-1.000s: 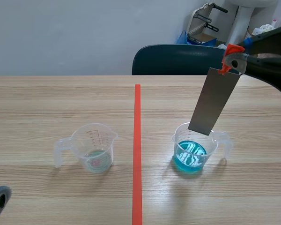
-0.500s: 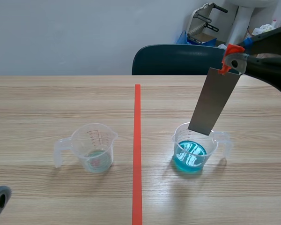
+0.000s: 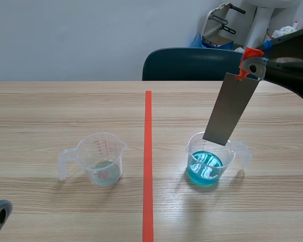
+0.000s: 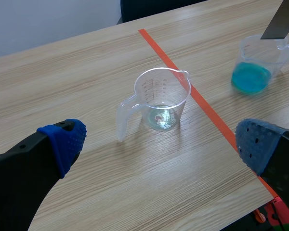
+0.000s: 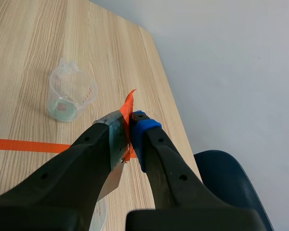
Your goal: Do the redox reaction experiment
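A grey metal strip (image 3: 230, 109) with an orange tag at its top hangs tilted above the right beaker (image 3: 210, 160), which holds blue liquid. My right gripper (image 3: 250, 64) is shut on the strip's top end; in the right wrist view the strip (image 5: 116, 139) shows pinched between the fingers. The strip's lower edge sits at the beaker's rim level, above the liquid. A clear, nearly empty beaker (image 3: 102, 159) stands left of the tape line, seen also as the clear beaker (image 4: 160, 99) ahead of my left gripper (image 4: 159, 144), which is open low near the table's front edge.
An orange-red tape line (image 3: 148, 161) runs down the table's middle. A dark blue chair (image 3: 192, 64) stands behind the far edge. The blue-liquid beaker (image 4: 255, 66) shows off to the side in the left wrist view.
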